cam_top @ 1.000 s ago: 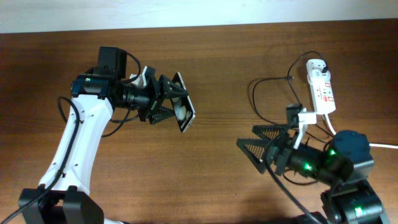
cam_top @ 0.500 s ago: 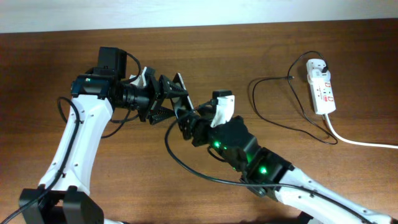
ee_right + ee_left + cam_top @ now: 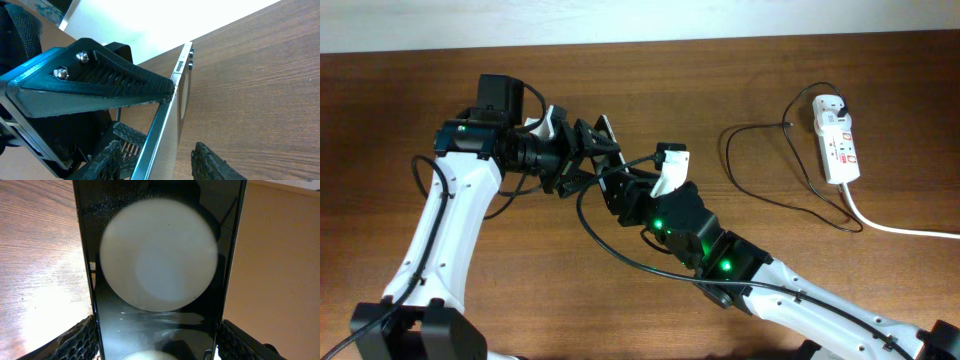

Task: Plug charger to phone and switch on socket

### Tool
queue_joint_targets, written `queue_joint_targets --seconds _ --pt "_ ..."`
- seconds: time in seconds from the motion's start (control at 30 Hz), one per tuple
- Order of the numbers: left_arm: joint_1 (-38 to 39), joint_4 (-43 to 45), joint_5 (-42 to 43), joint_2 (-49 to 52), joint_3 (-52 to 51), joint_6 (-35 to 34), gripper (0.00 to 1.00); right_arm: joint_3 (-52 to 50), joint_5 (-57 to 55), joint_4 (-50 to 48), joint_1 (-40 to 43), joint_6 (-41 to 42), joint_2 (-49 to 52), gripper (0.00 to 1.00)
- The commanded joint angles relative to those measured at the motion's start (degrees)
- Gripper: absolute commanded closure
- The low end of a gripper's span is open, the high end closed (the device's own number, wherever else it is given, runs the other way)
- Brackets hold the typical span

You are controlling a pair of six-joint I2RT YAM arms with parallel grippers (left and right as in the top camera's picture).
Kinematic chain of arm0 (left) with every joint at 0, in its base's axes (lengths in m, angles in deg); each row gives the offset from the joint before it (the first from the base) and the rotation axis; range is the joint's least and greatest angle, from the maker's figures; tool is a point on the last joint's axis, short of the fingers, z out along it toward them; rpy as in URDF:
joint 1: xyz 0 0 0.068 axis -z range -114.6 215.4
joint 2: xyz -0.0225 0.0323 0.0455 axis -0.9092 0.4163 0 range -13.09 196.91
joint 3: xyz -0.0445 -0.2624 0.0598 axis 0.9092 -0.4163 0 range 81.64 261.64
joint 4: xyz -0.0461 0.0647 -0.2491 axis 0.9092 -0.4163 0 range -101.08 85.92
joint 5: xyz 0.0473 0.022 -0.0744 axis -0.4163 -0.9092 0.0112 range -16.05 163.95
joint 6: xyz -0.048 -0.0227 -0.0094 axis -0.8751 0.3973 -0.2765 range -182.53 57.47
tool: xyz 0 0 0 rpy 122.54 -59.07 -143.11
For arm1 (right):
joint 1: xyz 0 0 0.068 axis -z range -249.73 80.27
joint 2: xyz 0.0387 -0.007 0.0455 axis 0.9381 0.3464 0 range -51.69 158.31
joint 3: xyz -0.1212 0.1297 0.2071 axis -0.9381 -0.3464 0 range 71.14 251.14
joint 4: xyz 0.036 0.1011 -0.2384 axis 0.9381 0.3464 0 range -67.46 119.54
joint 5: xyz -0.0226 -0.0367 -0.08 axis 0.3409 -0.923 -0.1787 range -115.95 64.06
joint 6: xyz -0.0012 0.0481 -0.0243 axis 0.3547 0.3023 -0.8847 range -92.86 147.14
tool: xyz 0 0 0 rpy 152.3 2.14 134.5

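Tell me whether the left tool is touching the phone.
Touching. Left wrist view: the left tool clamps the phone, finger pads against both its edges.

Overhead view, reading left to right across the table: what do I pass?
left end effector gripping the phone → charger cable loop → socket, its white cord trailing right.

Surface: brown wood-grain table point(image 3: 740, 90) | Rear: pale wall point(image 3: 640, 18) strip along far table edge | Light: bright glare point(image 3: 30, 322) on wood
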Motion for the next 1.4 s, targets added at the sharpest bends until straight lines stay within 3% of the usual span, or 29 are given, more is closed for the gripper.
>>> queue_joint_targets --seconds 0.0,0.27,0.47,0.6,0.67,0.7,0.73,0.83,0.87,0.97,1.03,1.13,1.23,1.3,1.37 --pt "0.0 0.33 0.5 -0.28 0.39 -0.07 0.43 0.7 -0.46 0.04 -0.35 0.74 0.15 0.52" --pt "4.85 5.57 -3.56 -0.28 0.39 -1.38 0.44 0.7 -0.83 1.84 -0.24 0.72 0.22 0.54" --pt "5.51 5.57 -5.31 -0.28 0.39 -1.36 0.44 0.7 -3.3 3.72 -0.24 0.72 0.26 0.7" --pt "5.44 5.46 -5.29 -0.28 0.39 -1.36 0.42 0.7 -3.21 3.78 -0.26 0.7 0.26 0.87" --pt "5.44 5.42 -4.87 -0.28 0.39 -1.36 0.4 0.7 -1.09 3.78 -0.26 0.7 0.26 0.89" --pt "5.44 5.42 -4.87 -0.28 0.39 -1.33 0.37 0.7 -0.46 3.74 -0.26 0.72 0.26 0.92" --pt "5.44 5.44 -4.87 -0.28 0.39 -1.33 0.29 0.7 -0.46 3.74 -0.24 0.72 0.09 0.96" --pt "3.89 6.34 -4.9 -1.07 0.46 0.31 0.01 0.7 -0.46 3.74 0.17 0.7 -2.34 0.96" --pt "2.89 6.58 -4.92 -1.92 0.46 0.44 0.01 0.7 -0.39 3.85 1.18 0.7 -3.54 0.96" --pt "-1.88 6.51 -4.94 -7.89 0.46 8.31 0.01 0.7 8.72 6.4 5.81 1.07 -6.86 0.96" --pt "-6.1 4.63 -7.98 -16.79 0.46 14.95 0.01 0.7 15.37 12.66 10.78 5.9 -10.19 0.96" --pt "-7.8 -6.45 -25.99 -32.15 0.44 15.74 0.01 0.66 27.36 20.61 17.35 6.47 -14.6 0.96" --pt "-7.8 -12.26 -32.89 -41.0 -2.01 15.69 0.01 0.63 29.81 26.47 18.69 6.4 -17.86 0.96" --pt "-7.8 -11.28 -31.54 -42.77 -10.43 12.11 0.01 0.63 30.45 30.49 18.69 6.21 -20.92 0.96" --pt "-7.8 -0.92 -17.92 -41.51 -20.94 7.17 0.01 0.61 30.1 34.69 18.69 4.07 -25.29 0.96"
